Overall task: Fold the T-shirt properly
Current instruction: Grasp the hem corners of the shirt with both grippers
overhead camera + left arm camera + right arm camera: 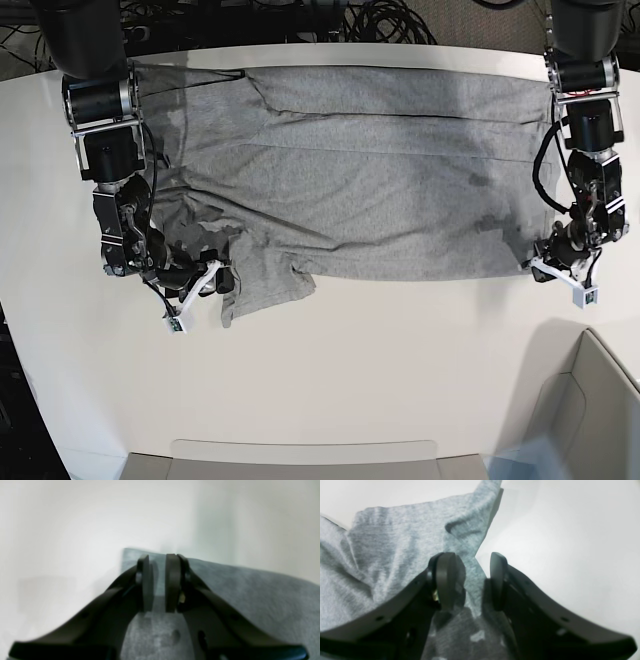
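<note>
The heather-grey T-shirt (pixel 350 180) lies spread wide on the white table (pixel 400 350), plain side up, with a rumpled sleeve at its lower left. My left gripper (pixel 545 262) sits at the shirt's lower right corner. In the left wrist view (pixel 158 560) its jaws stand a narrow gap apart, with nothing pinched between them. My right gripper (pixel 222 275) is at the rumpled sleeve. In the right wrist view (pixel 472 562) its jaws stand open astride the edge of the shirt (pixel 395 542), pressed low on the table.
A grey open box (pixel 590 400) stands at the lower right of the table. A flat pale tray (pixel 300 460) lies at the front edge. Cables (pixel 300 15) run behind the table's far edge.
</note>
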You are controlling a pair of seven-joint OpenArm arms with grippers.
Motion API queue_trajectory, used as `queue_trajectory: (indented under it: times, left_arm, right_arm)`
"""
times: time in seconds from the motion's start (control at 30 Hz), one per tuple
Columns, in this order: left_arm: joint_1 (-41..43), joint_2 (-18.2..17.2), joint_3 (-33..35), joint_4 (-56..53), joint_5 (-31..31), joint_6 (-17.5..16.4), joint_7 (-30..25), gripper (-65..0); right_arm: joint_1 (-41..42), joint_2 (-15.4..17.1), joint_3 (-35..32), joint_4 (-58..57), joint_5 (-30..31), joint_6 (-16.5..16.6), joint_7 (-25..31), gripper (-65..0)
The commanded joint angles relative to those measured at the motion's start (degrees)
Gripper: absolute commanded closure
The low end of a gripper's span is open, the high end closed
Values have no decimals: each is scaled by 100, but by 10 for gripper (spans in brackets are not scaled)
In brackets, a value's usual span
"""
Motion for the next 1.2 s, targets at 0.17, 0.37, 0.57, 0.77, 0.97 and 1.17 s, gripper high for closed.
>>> queue_trajectory:
  times: [0.17, 0.37, 0.57, 0.77, 0.97, 1.17]
  left_arm:
    - [-267, -124, -38, -474, 169, 57, -252, -133]
    - [-249, -133, -12, -491, 125, 39, -208, -133]
    - [-232, -27, 6, -553, 116, 30, -191, -147]
    - [-74, 140, 6, -518, 116, -409, 3, -157]
    - [32, 140, 6, -509, 125, -436, 117, -32]
    - [49, 140, -56, -465, 151, -453, -68, 0]
  right_arm:
    - [-2, 47, -14, -39, -307, -116, -465, -233]
    - [-2, 47, -14, -39, -307, -116, -465, -233]
    - [-2, 64, -14, -39, -307, -116, -465, -233]
    - [6, 47, -14, -39, -307, -116, -465, -233]
    - [33, 38, -23, -30, -307, -107, -465, -211]
    - [68, 82, -366, 269, -316, -125, -430, 0]
